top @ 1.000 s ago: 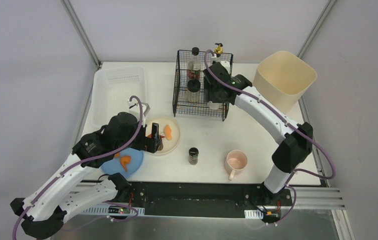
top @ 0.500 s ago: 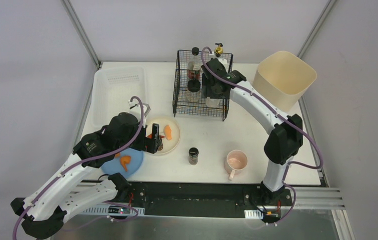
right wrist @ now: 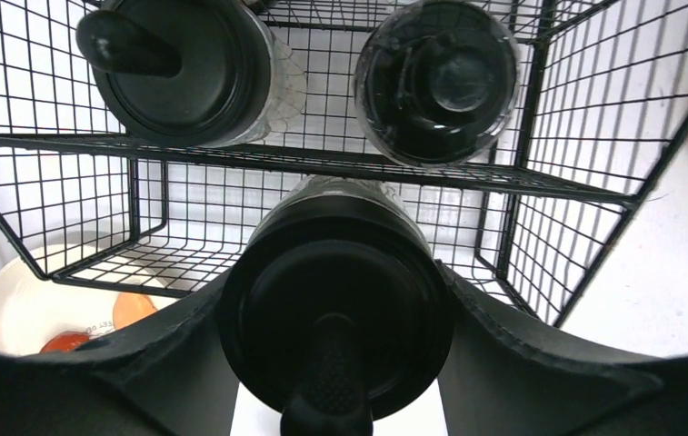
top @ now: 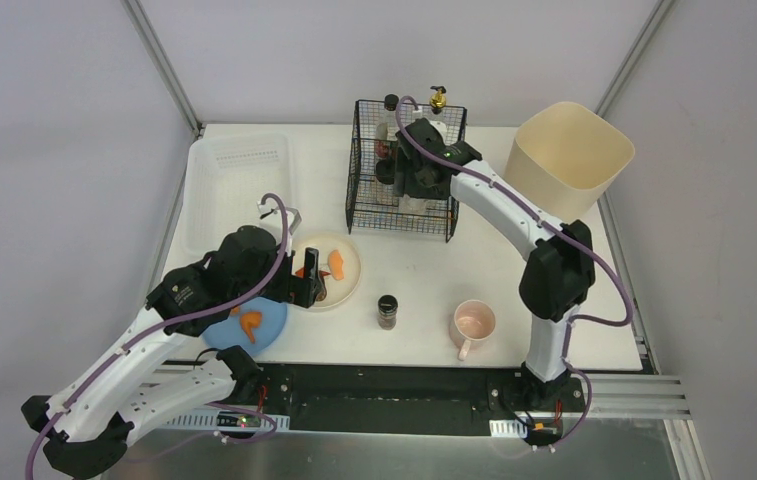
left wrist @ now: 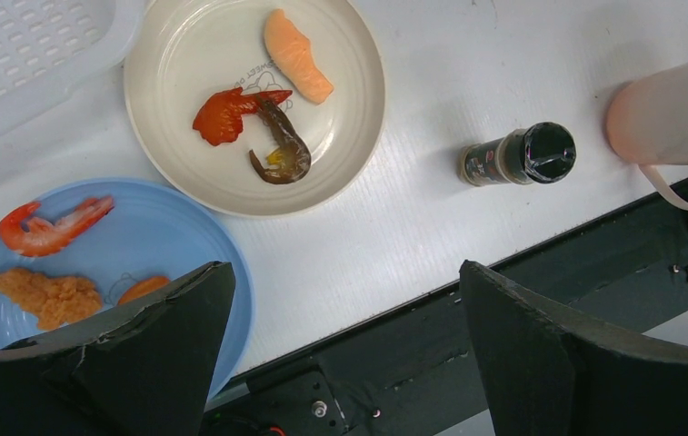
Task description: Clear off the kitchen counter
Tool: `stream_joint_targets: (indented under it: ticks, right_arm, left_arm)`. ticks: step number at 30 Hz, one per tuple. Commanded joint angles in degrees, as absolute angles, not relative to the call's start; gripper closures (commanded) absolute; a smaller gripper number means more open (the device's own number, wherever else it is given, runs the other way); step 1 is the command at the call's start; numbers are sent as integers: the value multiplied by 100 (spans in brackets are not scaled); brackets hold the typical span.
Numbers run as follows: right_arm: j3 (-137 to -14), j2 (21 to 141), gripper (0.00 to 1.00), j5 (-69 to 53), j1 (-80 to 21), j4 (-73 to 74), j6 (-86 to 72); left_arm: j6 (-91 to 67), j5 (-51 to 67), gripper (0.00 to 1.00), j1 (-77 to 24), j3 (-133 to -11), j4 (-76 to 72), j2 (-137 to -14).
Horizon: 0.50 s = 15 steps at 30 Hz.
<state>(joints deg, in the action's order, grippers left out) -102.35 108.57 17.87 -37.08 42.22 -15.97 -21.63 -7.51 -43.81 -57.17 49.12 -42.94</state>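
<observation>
Kitchen counter point(top: 424, 270), white and wide, spreads beneath both arms. The left gripper point(left wrist: 340, 272) hovers over it with fingers wide apart, holding nothing. Just ahead of those fingers sits a cream plate point(left wrist: 340, 118) with salmon, a dark curled piece and a red piece; a blue plate point(left wrist: 185, 236) of food lies partly under one finger. A pepper shaker point(left wrist: 517, 154) stands off the other finger's side, a pink mug point(left wrist: 658, 109) beyond it. The right gripper point(right wrist: 335, 282) clasps a black-lidded bottle point(right wrist: 335, 336) at the near side of a wire basket point(right wrist: 322, 162), two more dark-capped bottles just ahead.
</observation>
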Motion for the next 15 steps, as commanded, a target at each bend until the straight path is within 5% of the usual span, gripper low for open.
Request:
stream_joint_targets:
  ticks: [1, 15]
  right_arm:
    - [-10627, 11023, 63, 1719, -3817, 3867, -1868]
    - [-11116, 11782, 61, 1651, -4036, 3803, -2195]
  left_arm:
    - [-2078, -723, 0, -4369, -5653, 4865, -4210]
    - [-2057, -717, 0, -4372, -5682, 4878, -4198]
